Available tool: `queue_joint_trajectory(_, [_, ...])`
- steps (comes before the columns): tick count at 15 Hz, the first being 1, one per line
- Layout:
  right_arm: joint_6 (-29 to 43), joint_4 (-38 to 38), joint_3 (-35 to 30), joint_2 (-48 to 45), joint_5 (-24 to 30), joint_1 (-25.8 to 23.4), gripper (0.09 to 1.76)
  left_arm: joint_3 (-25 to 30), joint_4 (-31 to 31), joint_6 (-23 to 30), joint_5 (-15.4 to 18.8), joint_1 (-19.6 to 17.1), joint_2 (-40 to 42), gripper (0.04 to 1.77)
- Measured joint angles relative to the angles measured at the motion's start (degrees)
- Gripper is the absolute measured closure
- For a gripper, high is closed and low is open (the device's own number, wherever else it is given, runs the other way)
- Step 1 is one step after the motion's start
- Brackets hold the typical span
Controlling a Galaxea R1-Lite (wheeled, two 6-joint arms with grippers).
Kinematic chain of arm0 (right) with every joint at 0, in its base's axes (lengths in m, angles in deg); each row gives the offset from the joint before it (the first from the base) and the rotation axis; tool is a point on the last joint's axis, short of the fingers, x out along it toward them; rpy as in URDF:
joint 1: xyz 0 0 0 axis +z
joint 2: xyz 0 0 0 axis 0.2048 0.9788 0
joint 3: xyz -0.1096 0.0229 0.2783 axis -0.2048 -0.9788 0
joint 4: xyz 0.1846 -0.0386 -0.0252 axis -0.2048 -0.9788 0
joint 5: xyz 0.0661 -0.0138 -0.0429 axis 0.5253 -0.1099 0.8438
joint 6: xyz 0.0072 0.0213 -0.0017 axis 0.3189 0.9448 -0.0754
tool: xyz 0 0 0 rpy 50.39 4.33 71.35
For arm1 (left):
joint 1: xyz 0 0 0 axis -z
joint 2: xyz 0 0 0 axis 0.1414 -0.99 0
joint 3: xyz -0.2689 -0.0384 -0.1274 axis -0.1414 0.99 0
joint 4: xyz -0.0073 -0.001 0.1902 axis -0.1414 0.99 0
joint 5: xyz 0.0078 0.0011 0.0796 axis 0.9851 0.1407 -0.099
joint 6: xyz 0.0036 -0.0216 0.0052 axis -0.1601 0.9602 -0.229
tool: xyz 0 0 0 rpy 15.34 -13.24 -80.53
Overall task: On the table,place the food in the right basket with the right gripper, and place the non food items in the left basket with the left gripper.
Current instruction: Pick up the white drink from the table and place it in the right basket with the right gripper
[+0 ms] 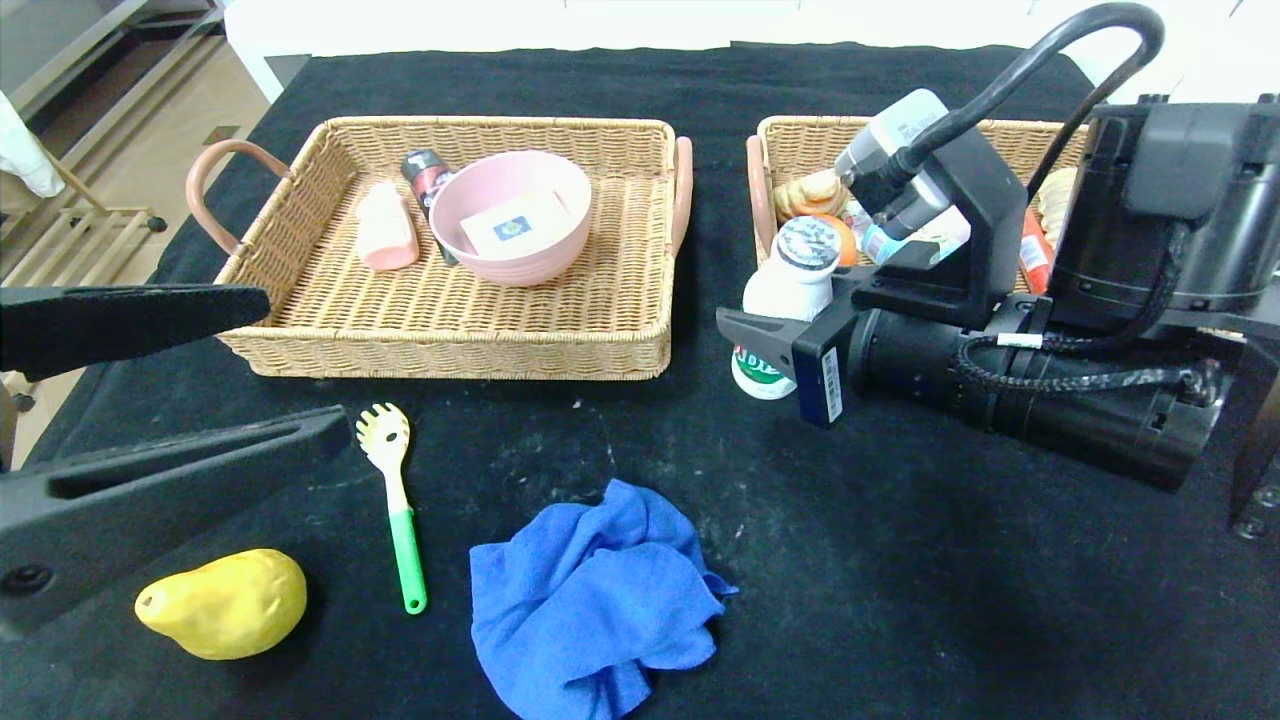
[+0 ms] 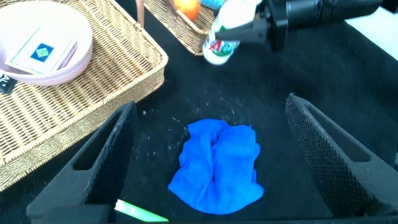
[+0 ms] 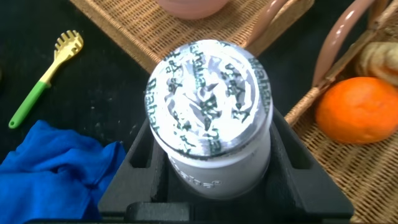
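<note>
My right gripper [image 1: 775, 335] is shut on the small white foil-capped bottle [image 1: 795, 285] and holds it just in front of the right basket's [image 1: 800, 135] near left corner; the bottle fills the right wrist view [image 3: 211, 124] and shows in the left wrist view [image 2: 224, 37]. My left gripper [image 1: 290, 365] is open and empty at the left edge, above the table. In the left wrist view its fingers [image 2: 106, 155] stand either side of the blue cloth [image 2: 217, 165]. A yellow pear [image 1: 225, 603] lies front left on the table [image 1: 900, 580].
The left basket [image 1: 450, 350] holds a pink bowl [image 1: 512, 215], a pink bottle [image 1: 386, 225] and a dark can [image 1: 427, 180]. A yellow-and-green pasta fork [image 1: 395, 500] and the blue cloth [image 1: 590, 600] lie in front. The right basket holds an orange [image 3: 360, 109] and other items.
</note>
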Motion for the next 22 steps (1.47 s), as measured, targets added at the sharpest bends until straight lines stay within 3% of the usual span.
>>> queue_joint_trajectory(5, [0.0,-4.1,6.5,-0.6,-2.0,-2.5,0.95,-0.1,0.0,0.0,0.0,0.1,0.2,0.09])
queue_joint_trajectory(16, [0.2,-10.2,22.1,1.6,-1.7,-18.2,0.95,-0.1,0.0,0.0,0.1,0.1,0.5,0.09])
queue_joint_trajectory(22, [0.3,-10.5,30.4,7.0,-1.6,-23.0,0.96,0.0,0.0,0.0,0.1,0.1,0.5,0.09])
